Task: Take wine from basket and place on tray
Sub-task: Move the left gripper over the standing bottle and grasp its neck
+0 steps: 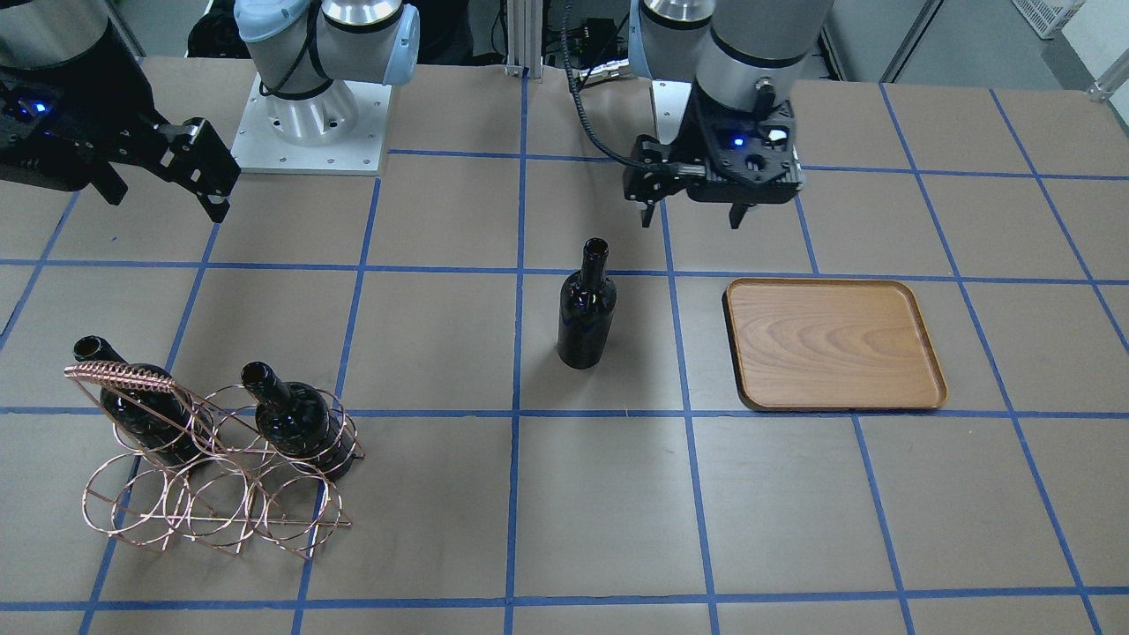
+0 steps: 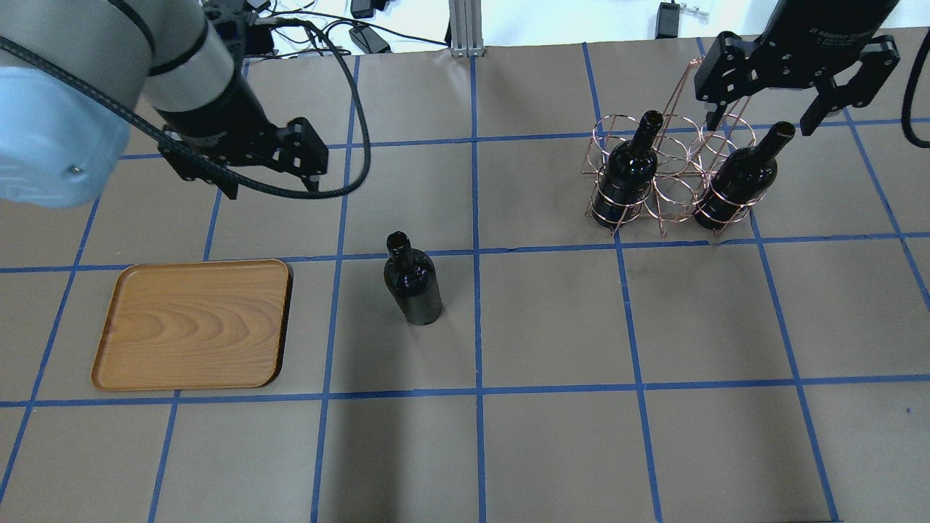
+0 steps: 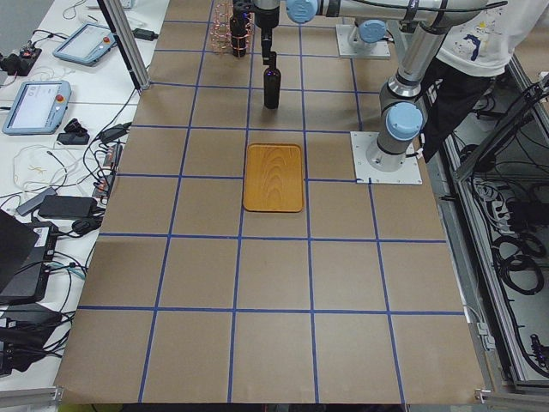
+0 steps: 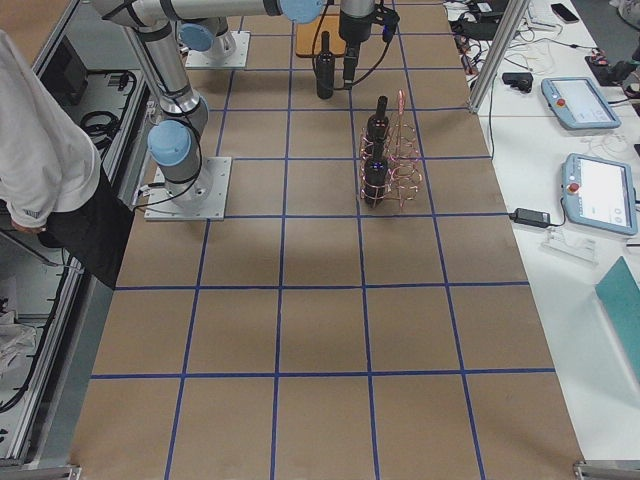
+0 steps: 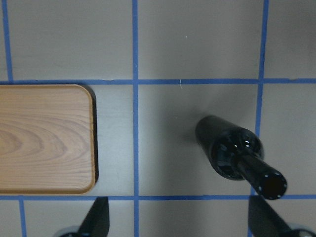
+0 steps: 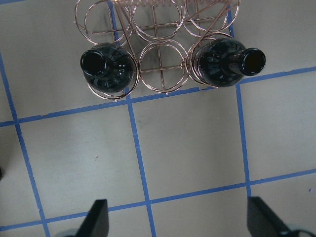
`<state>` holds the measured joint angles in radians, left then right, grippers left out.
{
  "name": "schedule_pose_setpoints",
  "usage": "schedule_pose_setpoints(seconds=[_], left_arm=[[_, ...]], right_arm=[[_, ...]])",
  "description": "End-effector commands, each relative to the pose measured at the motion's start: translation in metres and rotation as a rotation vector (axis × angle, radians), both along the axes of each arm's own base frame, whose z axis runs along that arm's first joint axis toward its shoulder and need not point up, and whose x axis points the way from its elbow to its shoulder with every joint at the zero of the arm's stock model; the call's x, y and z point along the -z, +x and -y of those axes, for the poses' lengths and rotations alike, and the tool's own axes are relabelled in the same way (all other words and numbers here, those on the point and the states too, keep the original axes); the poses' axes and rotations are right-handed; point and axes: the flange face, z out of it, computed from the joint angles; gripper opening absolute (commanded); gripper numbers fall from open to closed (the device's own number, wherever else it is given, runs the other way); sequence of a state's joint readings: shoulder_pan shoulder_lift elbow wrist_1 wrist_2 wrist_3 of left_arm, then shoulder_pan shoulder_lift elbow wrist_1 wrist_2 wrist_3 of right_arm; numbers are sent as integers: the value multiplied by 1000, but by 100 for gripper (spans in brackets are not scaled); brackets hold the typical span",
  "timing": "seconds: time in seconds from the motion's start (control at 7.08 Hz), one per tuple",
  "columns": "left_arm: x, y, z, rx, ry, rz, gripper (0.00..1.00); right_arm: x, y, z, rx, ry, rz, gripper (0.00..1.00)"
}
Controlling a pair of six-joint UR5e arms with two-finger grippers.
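Observation:
One near-black wine bottle (image 1: 586, 309) stands upright on the table, apart from the basket and beside the tray; it also shows in the overhead view (image 2: 413, 283) and the left wrist view (image 5: 237, 153). The wooden tray (image 1: 833, 344) (image 2: 192, 323) holds nothing. The copper wire basket (image 1: 212, 476) (image 2: 672, 174) holds two more bottles (image 2: 628, 171) (image 2: 737, 181). My left gripper (image 1: 692, 216) (image 2: 269, 190) is open and empty, hovering behind the tray and the standing bottle. My right gripper (image 1: 166, 201) (image 2: 761, 120) is open and empty, above and behind the basket.
The table is brown paper marked with a blue tape grid. Both arm bases (image 1: 313, 123) stand at the robot's edge. An operator (image 4: 45, 150) stands beside the table. Teach pendants (image 4: 600, 190) and cables lie on the side bench.

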<state>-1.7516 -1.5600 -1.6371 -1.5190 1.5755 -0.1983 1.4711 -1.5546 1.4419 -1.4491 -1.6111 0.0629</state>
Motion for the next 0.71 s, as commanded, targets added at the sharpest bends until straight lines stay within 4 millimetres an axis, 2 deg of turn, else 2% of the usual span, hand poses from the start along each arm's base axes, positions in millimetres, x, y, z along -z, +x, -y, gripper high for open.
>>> schedule_pose_setpoints(seconds=[0.0,0.56], left_arm=[[21,-52,-18,-12,35,-19,100],[73,-65,18,-18,63,-32,94]], right_arm=[[0,0,0,0,0,0,100],[1,0,0,0,2,1,100]])
